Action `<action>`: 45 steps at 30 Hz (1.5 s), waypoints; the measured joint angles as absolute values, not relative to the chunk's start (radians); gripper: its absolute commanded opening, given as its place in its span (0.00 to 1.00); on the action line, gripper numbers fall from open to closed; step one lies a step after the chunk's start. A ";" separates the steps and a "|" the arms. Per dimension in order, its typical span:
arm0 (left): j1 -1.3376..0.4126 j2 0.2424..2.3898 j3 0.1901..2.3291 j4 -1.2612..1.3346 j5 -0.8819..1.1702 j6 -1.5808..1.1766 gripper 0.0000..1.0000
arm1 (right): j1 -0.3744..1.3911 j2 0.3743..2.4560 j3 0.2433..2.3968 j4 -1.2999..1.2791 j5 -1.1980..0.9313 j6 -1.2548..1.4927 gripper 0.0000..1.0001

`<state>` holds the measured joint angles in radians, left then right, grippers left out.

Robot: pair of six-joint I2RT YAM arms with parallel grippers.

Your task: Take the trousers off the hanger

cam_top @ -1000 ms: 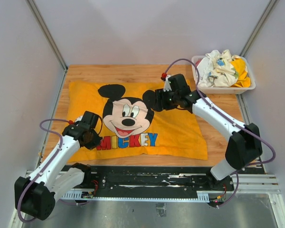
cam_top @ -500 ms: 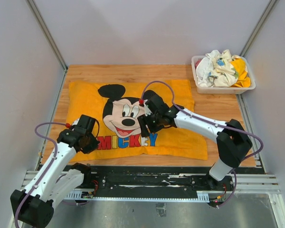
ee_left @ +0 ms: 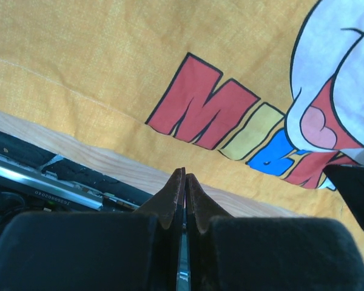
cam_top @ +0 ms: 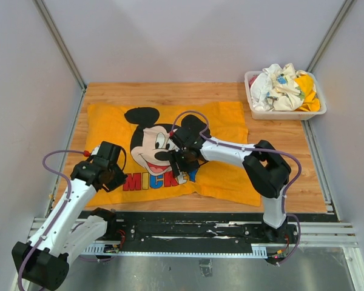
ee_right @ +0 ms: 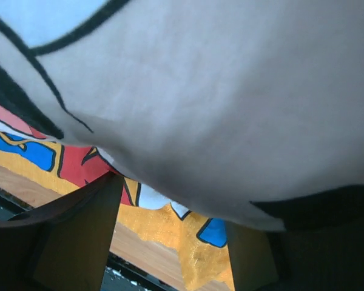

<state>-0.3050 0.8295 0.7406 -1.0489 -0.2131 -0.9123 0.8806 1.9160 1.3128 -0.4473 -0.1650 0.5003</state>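
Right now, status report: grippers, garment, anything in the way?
Left gripper shut, over near edge of yellow Mickey cloth. Right gripper open, low on the printed face. No hanger in view. Bin of clothes far right, clear.

Seen from the right wrist, the yellow Mickey cloth [ee_right: 188,103] hangs so close that its print is blurred and cut off at the top and sides, hiding one tip of the right gripper [ee_right: 173,209], and the crumpled fabrics [cam_top: 285,88] in the bin [cam_top: 286,114] can't be made out as particular garments.
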 measured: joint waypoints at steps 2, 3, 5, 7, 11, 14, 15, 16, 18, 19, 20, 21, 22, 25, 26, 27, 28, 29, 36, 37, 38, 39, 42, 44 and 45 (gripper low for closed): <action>-0.305 0.826 0.741 -1.050 -0.213 -0.904 0.06 | 0.882 1.939 1.339 -0.450 -0.144 0.526 0.42; -0.305 0.825 0.741 -1.050 -0.214 -0.900 0.07 | 0.882 1.946 1.347 -0.451 -0.134 0.537 0.34; -0.305 0.820 0.741 -1.050 -0.217 -0.894 0.07 | 0.882 1.956 1.354 -0.450 -0.117 0.559 0.22; -0.305 0.815 0.741 -1.050 -0.218 -0.889 0.07 | 0.882 1.958 1.354 -0.453 -0.104 0.571 0.14; -0.305 0.812 0.741 -1.049 -0.220 -0.883 0.07 | 0.883 1.958 1.339 -0.444 -0.093 0.583 0.01; -0.305 0.812 0.740 -1.049 -0.219 -0.881 0.07 | 0.886 1.950 1.316 -0.430 -0.086 0.591 0.01; -0.305 0.812 0.740 -1.048 -0.219 -0.880 0.07 | 0.888 1.943 1.306 -0.425 -0.084 0.591 0.01; -0.305 0.812 0.740 -1.048 -0.219 -0.880 0.07 | 0.890 1.935 1.296 -0.422 -0.084 0.591 0.01; -0.305 0.812 0.738 -1.045 -0.217 -0.880 0.07 | 0.899 1.915 1.275 -0.419 -0.081 0.591 0.01; -0.305 0.812 0.738 -1.043 -0.216 -0.880 0.07 | 0.907 1.900 1.262 -0.419 -0.079 0.591 0.01; -0.305 0.812 0.738 -1.041 -0.215 -0.880 0.07 | 0.917 1.882 1.246 -0.420 -0.078 0.590 0.01; -0.305 0.812 0.738 -1.039 -0.215 -0.880 0.08 | 0.927 1.861 1.232 -0.421 -0.078 0.590 0.01; -0.305 0.810 0.736 -1.034 -0.213 -0.880 0.08 | 0.938 1.837 1.216 -0.421 -0.078 0.590 0.01; -0.305 0.805 0.720 -1.023 -0.210 -0.880 0.07 | 0.969 1.772 1.179 -0.426 -0.078 0.591 0.01; -0.305 0.805 0.715 -1.023 -0.208 -0.880 0.08 | 0.981 1.755 1.174 -0.429 -0.078 0.591 0.01; -0.305 0.806 0.711 -1.020 -0.206 -0.880 0.08 | 0.990 1.744 1.173 -0.431 -0.078 0.590 0.01; -0.305 0.806 0.707 -1.018 -0.205 -0.880 0.08 | 0.997 1.738 1.172 -0.432 -0.080 0.590 0.01; -0.305 0.806 0.706 -1.018 -0.203 -0.880 0.08 | 1.000 1.733 1.172 -0.431 -0.086 0.590 0.01; -0.305 0.804 0.706 -1.016 -0.201 -0.880 0.08 | 1.053 1.733 1.172 -0.445 -0.117 0.569 0.01; -0.305 0.803 0.706 -1.016 -0.201 -0.880 0.09 | 1.062 1.734 1.172 -0.447 -0.127 0.564 0.01; -0.305 0.802 0.706 -1.016 -0.201 -0.880 0.10 | 1.073 1.736 1.172 -0.451 -0.136 0.555 0.01; -0.305 0.801 0.706 -1.016 -0.201 -0.880 0.12 | 1.079 1.740 1.174 -0.455 -0.141 0.549 0.07; -0.305 0.799 0.706 -1.016 -0.201 -0.879 0.16 | 1.095 1.752 1.177 -0.482 -0.149 0.532 0.37; -0.305 0.799 0.706 -1.016 -0.201 -0.880 0.18 | 1.100 1.753 1.182 -0.516 -0.134 0.521 0.48; -0.305 0.800 0.706 -1.015 -0.202 -0.880 0.19 | 1.100 1.753 1.187 -0.530 -0.126 0.520 0.51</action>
